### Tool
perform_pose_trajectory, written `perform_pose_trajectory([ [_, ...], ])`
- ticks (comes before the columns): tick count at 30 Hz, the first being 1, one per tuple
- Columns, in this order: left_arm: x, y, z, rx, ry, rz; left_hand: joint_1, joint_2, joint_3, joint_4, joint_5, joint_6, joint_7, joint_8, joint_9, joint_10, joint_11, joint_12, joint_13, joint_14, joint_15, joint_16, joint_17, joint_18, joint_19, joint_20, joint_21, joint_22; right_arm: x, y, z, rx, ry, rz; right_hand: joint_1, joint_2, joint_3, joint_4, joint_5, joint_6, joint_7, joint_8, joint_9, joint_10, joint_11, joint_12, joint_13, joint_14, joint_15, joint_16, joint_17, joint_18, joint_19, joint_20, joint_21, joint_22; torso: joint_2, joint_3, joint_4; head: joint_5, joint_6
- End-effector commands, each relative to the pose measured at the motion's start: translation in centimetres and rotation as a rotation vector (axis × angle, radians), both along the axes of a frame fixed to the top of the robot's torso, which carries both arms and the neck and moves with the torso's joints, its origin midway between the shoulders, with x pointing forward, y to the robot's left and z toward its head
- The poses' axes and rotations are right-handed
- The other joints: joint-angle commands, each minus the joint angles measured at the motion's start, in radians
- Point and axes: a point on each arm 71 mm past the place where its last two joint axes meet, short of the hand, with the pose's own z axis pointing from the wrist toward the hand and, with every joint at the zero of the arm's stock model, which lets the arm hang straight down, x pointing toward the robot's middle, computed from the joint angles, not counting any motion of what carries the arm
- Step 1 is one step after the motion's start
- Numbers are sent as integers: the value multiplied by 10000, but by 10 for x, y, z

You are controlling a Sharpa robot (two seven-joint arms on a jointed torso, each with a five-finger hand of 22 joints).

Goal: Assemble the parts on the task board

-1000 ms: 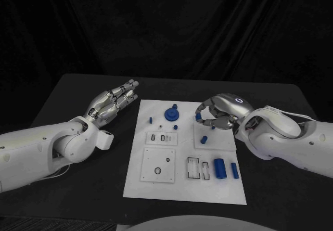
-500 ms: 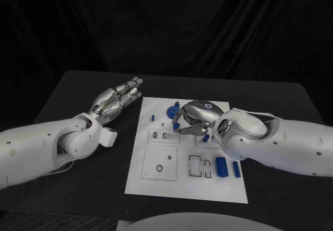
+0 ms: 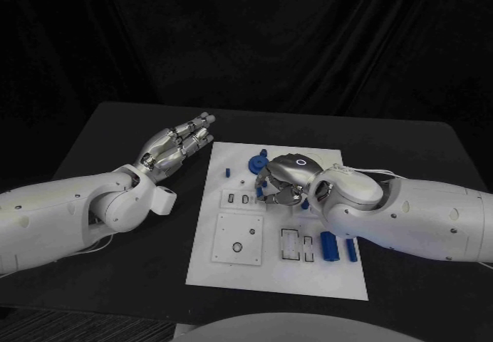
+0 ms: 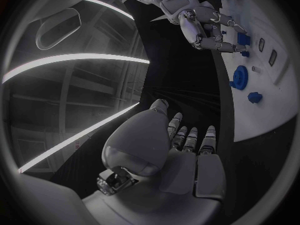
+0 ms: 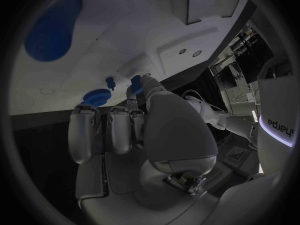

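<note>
- The right hand [image 3: 286, 178] hovers over the middle of the white task board [image 3: 272, 274]; fingers curled down, tips pinching a small blue peg [image 5: 135, 84]
- The left hand [image 3: 174, 146] is held in the air beside the board, fingers straight and holding nothing
- The peg looks light, rigid and smooth, likely slippery; a grip on its sides near the top seems safest
- Blue gear [image 3: 253, 168] sits near the far edge

Right silver many-fingered hand [image 3: 285, 177]: fingertips hidden beneath own knuckles in head view; contact with small blue peg [image 5: 136, 83] too small to confirm in right wrist view. White rectangular task board [image 3: 308, 274]: centre portion covered by right hand and forearm. Large blue rounded part [image 5: 51, 27]: blurred, shape indistinct. Small blue parts beneath right hand: partly hidden.
</note>
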Motion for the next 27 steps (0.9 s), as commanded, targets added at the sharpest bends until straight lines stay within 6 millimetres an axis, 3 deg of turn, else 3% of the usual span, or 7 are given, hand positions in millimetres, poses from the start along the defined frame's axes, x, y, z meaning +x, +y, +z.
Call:
perform_pose_trajectory([
  [1, -1, -2, 1, -113, -52, -172, 68, -40, 59, 10, 51, 71, 8, 57, 11, 3, 72, -13, 9, -4, 53, -36, -8, 184, -16, 43, 45, 7, 1, -1, -5, -395, -60, -248, -25, 0, 10, -70, 72, 86, -31, -55, 585, 627, 49, 10, 1520, 654, 75, -8, 76, -48, 449, 88, -40, 2177, -8, 2, -1, 19, 13],
  [10, 0, -2, 0, -121, -45, -198, 68, -40, 59, 10, 51, 71, 8, 57, 11, 3, 72, -13, 9, -4, 53, -36, -8, 184, -16, 43, 45, 7, 0, 1, -8, -529, -237, -116, -7, -21, 25, -103, 108, 70, -20, -79, 591, 624, 47, 9, 1520, 652, 80, -10, 67, -45, 444, 95, -52, 2173, -6, -2, 2, -2, 26],
  [18, 0, -3, 0, -124, -38, -211, 69, -42, 74, 7, 54, 71, 14, 58, 11, 4, 79, -13, 9, -4, 54, -36, -8, 184, -16, 42, 44, 7, -2, 2, -9, -579, -243, 94, -155, -164, 5, -122, -163, -334, 5, -395, 552, 603, -16, -5, 1502, 646, 95, -4, 37, -40, 439, 119, -65, 2169, -6, -2, 1, -18, -2],
  [22, 0, -3, 0, -124, -36, -214, 69, -42, 74, 7, 54, 71, 14, 58, 11, 4, 79, -13, 9, -4, 54, -36, -8, 184, -16, 42, 44, 7, -2, 2, -10, -676, -182, 138, -239, -251, -12, -117, -460, -631, 5, -625, 496, 593, -27, 6, 1511, 649, 107, 26, 55, -43, 446, 133, -48, 2174, -6, -3, 1, -25, -14],
  [23, 0, -3, 0, -124, -36, -214, 69, -42, 74, 7, 54, 71, 14, 58, 11, 4, 79, -13, 9, -4, 54, -36, -8, 184, -16, 42, 44, 7, -2, 2, -11, -706, -162, 141, -289, -287, -29, -104, -769, -803, 4, -759, 455, 591, -25, 20, 1521, 654, 111, 54, 79, -47, 452, 143, -33, 2179, -4, -3, 2, -28, -15],
  [27, 0, -3, 0, -122, -34, -213, 69, -42, 74, 7, 54, 71, 14, 58, 11, 4, 79, -13, 9, -4, 54, -36, -8, 184, -16, 42, 44, 7, -2, 2, -11, -765, -121, 149, -320, -316, -45, -100, -1023, -916, 19, -860, 423, 579, -18, 9, 1507, 652, 120, 62, 71, -48, 454, 147, -29, 2181, -3, -1, 0, -36, -21],
])
